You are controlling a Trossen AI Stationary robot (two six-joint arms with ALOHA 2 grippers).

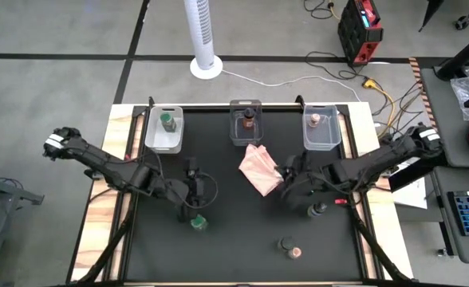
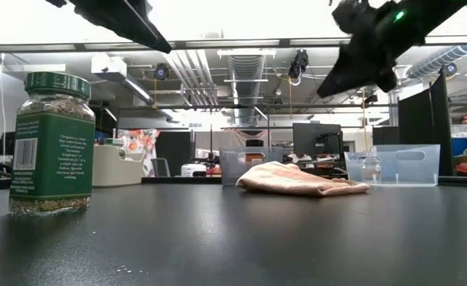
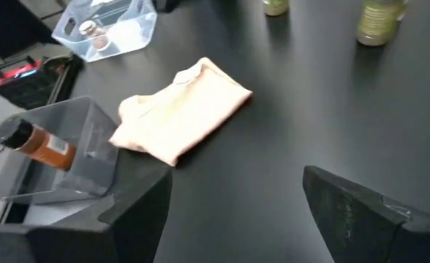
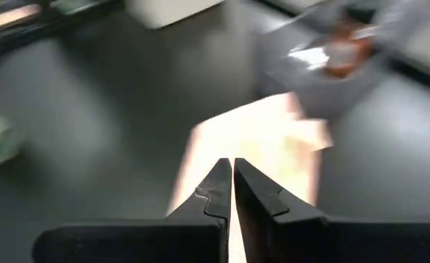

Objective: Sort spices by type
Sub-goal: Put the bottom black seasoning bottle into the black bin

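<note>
Three spice jars stand upright on the black mat: a green-lidded one (image 1: 199, 223) (image 2: 55, 143), a dark-lidded one (image 1: 318, 210) and a pinkish-lidded one (image 1: 295, 253). Each of the three clear bins at the far edge holds one jar: green lid (image 1: 167, 121), dark lid (image 1: 248, 121) (image 3: 36, 142), pinkish lid (image 1: 316, 119) (image 3: 91, 29). My left gripper (image 1: 202, 187) (image 3: 233, 212) is open, above the mat just far of the green-lidded jar. My right gripper (image 1: 285, 171) (image 4: 232, 183) is shut and hangs in the air over the right edge of the pink cloth (image 1: 260, 169) (image 2: 297, 179).
The crumpled pink cloth (image 3: 182, 109) lies at mid-table in front of the middle bin (image 1: 246, 131). The left bin (image 1: 156, 139) and right bin (image 1: 322, 142) (image 2: 392, 164) flank it. Bare mat stretches along the near edge. Wooden strips border the mat at left and right.
</note>
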